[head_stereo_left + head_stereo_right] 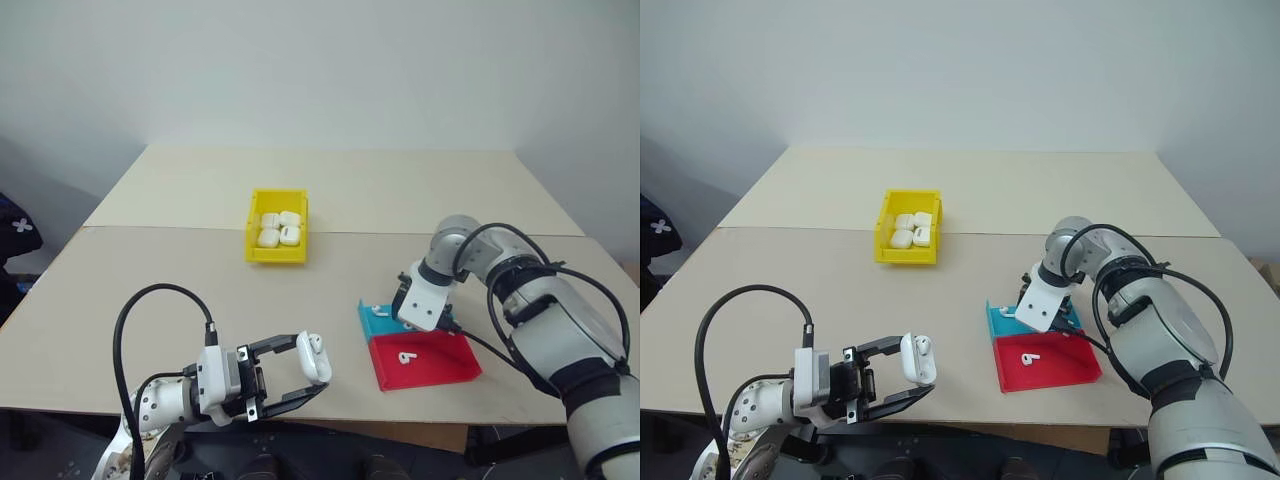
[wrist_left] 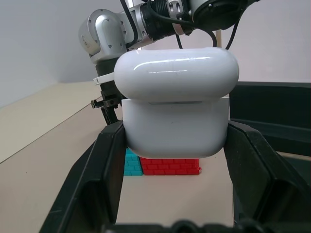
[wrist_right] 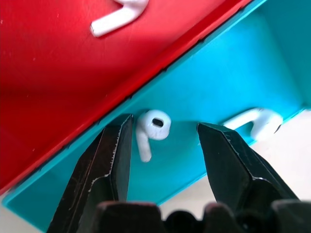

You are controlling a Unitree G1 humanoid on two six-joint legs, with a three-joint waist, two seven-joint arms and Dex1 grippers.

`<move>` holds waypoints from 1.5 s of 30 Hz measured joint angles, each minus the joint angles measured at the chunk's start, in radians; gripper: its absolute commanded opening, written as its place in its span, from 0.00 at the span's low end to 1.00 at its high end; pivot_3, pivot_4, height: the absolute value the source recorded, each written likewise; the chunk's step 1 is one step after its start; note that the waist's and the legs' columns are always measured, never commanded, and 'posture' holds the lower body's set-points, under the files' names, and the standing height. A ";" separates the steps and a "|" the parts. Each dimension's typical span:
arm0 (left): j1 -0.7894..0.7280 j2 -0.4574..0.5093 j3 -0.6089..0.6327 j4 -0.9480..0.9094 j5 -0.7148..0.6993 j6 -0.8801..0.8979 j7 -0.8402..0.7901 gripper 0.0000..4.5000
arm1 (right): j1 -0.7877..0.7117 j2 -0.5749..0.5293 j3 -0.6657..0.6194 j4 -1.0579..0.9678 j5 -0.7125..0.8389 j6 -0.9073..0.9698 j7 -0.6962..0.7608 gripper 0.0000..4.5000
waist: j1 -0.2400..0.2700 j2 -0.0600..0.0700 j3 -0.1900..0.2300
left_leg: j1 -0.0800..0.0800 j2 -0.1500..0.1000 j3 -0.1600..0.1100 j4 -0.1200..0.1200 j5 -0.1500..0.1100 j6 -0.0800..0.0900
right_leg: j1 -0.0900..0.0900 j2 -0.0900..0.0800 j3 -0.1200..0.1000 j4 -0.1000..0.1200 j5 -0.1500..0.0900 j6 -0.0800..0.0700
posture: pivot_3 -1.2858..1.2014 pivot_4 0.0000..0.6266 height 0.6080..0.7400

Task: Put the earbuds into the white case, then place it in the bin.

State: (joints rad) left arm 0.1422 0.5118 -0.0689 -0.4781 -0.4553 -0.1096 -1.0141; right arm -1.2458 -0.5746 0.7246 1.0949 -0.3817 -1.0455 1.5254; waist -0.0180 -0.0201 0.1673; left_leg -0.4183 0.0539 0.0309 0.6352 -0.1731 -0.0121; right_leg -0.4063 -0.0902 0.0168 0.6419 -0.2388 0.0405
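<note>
- Hovering over the teal tray [image 3: 233,63], the right gripper [image 3: 163,141] points down with its fingers parted and nothing between them yet; one earbud [image 3: 151,127] lies just between the fingertips, touching neither as far as I can tell.
- The left gripper [image 1: 300,375] is clamped on the white case [image 1: 314,356], holding it by its lower body with the lid [image 2: 177,73] tipped up; what looks like an earbud sits in the open top, though that detail is too small to be sure.
- Handling: the earbuds are tiny, glossy and very light, so they will likely slip or skid across the smooth tray floor; pinching across the rounded head rather than the thin stem seems the safer hold.
- The case is hard, smooth and rounded, so a grip on its narrow ends below the hinge, as now, should keep it from squirting out.
- The teal tray holds a second earbud [image 3: 257,121] near its wall.
- The red tray [image 1: 440,365] beside it holds one earbud [image 1: 405,357].
- The yellow bin [image 1: 262,252], well apart across the table [image 1: 150,290], already holds several white cases [image 1: 280,229].
</note>
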 measured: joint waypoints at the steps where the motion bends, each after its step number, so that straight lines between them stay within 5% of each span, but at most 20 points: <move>1: 0.002 0.000 0.000 0.000 0.001 -0.001 0.000 0.61 | -0.001 0.000 0.000 0.003 -0.003 0.004 -0.002 0.58 | 0.000 0.000 0.000 | 0.000 0.000 0.000 0.000 0.000 0.000 | 0.000 0.000 0.000 0.000 0.000 0.000 | 0.52 0.24 1.00; 11: 0.002 0.000 -0.014 0.001 0.004 -0.017 -0.001 0.61 | -0.004 0.008 -0.004 0.000 0.050 0.199 0.037 0.58 | 0.000 0.000 0.000 | 0.000 0.000 0.000 0.000 0.000 0.000 | 0.000 0.000 0.000 0.000 0.000 0.000 | 0.52 0.24 1.00; 33: 0.000 0.003 -0.029 0.003 0.022 -0.026 -0.002 0.61 | 0.002 0.013 0.043 -0.085 0.051 0.281 0.038 0.58 | 0.000 0.000 0.000 | 0.000 0.000 0.000 0.000 0.000 0.000 | 0.000 0.000 0.000 0.001 -0.001 0.000 | 0.52 0.24 1.00; 38: 0.000 0.003 -0.029 0.003 0.023 -0.037 -0.003 0.61 | 0.008 0.009 0.043 -0.098 0.055 0.261 0.039 0.31 | 0.000 0.000 0.000 | 0.000 0.000 0.000 0.000 0.000 0.000 | 0.000 0.000 0.000 0.000 -0.001 0.000 | 0.52 0.24 1.00; 45: 0.000 0.008 -0.030 0.003 0.023 -0.038 -0.003 0.61 | 0.011 0.001 0.043 -0.106 0.056 0.256 0.039 0.31 | 0.000 0.000 0.000 | 0.000 0.000 0.000 0.000 0.000 0.000 | 0.000 0.000 0.000 0.000 -0.001 0.000 | 0.52 0.24 1.00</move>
State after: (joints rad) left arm 0.1422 0.5194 -0.0985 -0.4748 -0.4325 -0.1481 -1.0167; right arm -1.2350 -0.5735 0.7674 0.9885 -0.3261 -0.7894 1.5644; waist -0.0175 -0.0200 0.1674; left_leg -0.4181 0.0539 0.0310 0.6348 -0.1731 -0.0121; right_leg -0.4065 -0.0903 0.0168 0.6423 -0.2396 0.0403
